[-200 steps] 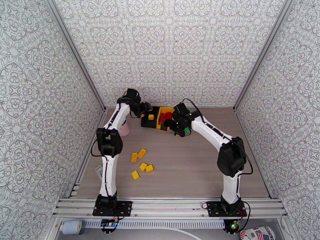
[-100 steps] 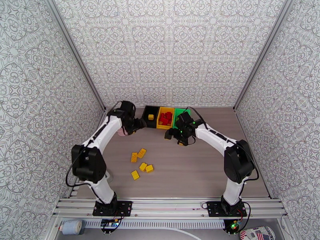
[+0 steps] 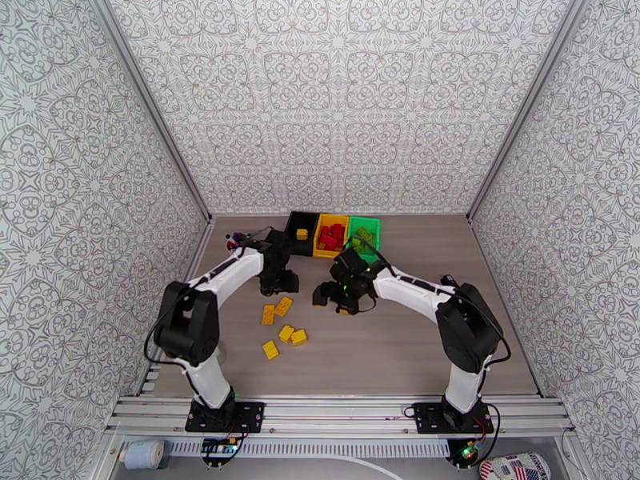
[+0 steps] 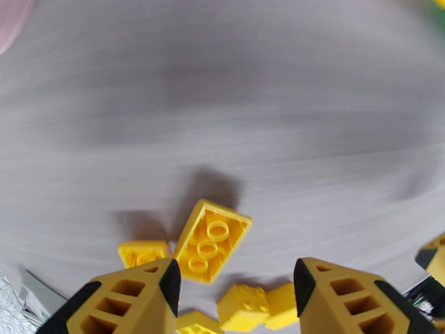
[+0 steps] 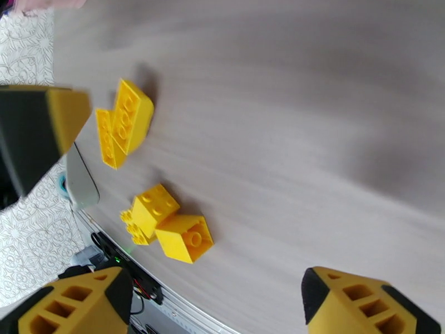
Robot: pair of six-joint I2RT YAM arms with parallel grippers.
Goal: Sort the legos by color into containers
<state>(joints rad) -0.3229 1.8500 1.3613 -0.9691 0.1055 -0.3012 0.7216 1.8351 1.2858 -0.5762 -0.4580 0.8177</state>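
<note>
Several yellow legos lie loose on the table: a pair (image 3: 283, 306) (image 3: 267, 314) and a cluster (image 3: 293, 336) nearer the front. At the back stand the containers: a black bin (image 3: 293, 243) with one yellow brick, a yellow bin (image 3: 320, 250) with red bricks, and a green bin (image 3: 373, 230). My left gripper (image 3: 284, 283) hovers open just behind the pair, where an upturned yellow brick (image 4: 211, 240) sits ahead of its empty fingers (image 4: 139, 293). Open and empty too, my right gripper (image 3: 324, 296) hangs right of the pair, with the bricks (image 5: 132, 115) (image 5: 186, 237) in its view.
Pens (image 3: 238, 242) stick up at the back left beside the left arm, and a pink edge (image 4: 14, 18) shows in the left wrist view. Patterned walls close in the table on three sides. Bare wood lies to the right of both arms.
Both arms have swung from the bins toward the front and lowered over the loose yellow bricks. Both grippers have narrowed somewhat.
</note>
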